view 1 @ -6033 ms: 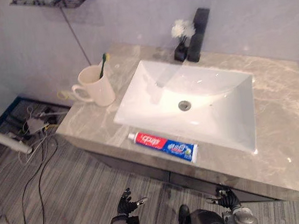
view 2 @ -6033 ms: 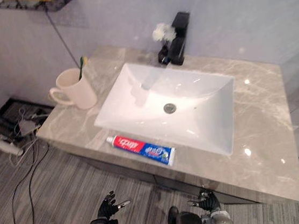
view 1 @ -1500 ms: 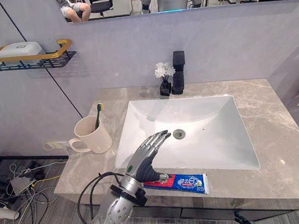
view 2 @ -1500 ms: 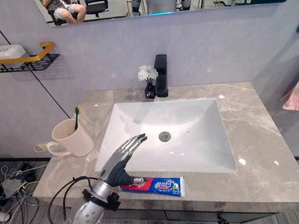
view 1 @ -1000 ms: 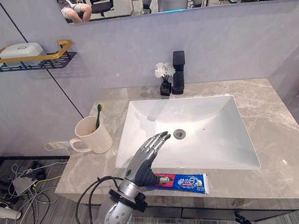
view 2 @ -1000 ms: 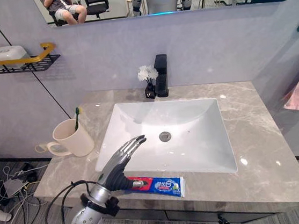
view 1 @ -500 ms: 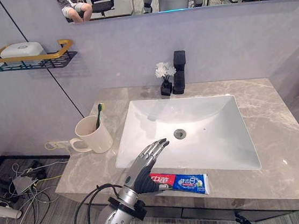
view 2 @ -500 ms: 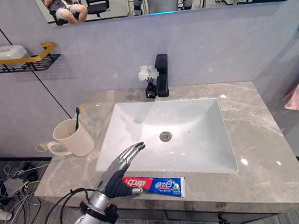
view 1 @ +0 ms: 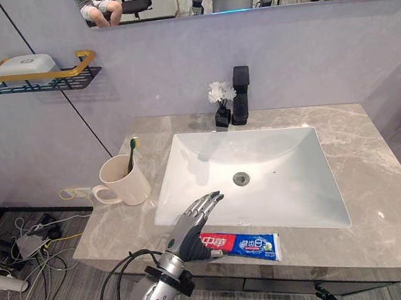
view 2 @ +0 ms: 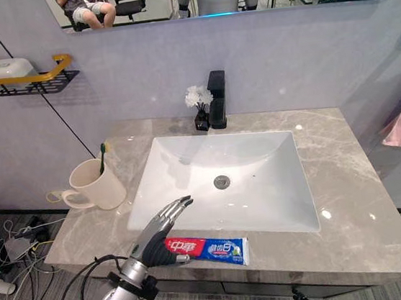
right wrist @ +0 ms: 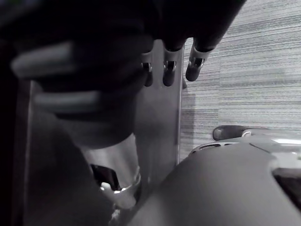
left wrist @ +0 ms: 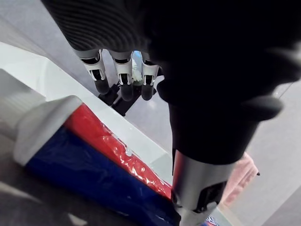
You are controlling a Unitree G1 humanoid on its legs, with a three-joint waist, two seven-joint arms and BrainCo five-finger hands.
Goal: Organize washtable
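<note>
A red and blue toothpaste tube (view 1: 244, 244) lies along the grey marble counter (view 1: 387, 194) in front of the white sink (view 1: 262, 179), with its white cap (left wrist: 41, 126) pointing left. My left hand (view 1: 190, 231) hovers open over the cap end, fingers (left wrist: 123, 77) straight and aimed at the basin, thumb close above the tube (left wrist: 101, 162). A cream mug (view 1: 126, 181) holding a green toothbrush (view 1: 131, 154) stands on the counter's left side. My right hand (right wrist: 166, 70) hangs low in front of the cabinet, fingers relaxed and holding nothing.
A black faucet (view 1: 240, 95) and a small vase of white flowers (view 1: 220, 103) stand behind the sink. A wall shelf (view 1: 40, 75) with a soap box hangs up on the left. Cables lie on the floor at the left (view 1: 30, 245).
The left hand has risen from low beside the body and reached forward over the tube's cap end. The toothpaste and mug have not moved. Since six seconds ago the camera has tilted up.
</note>
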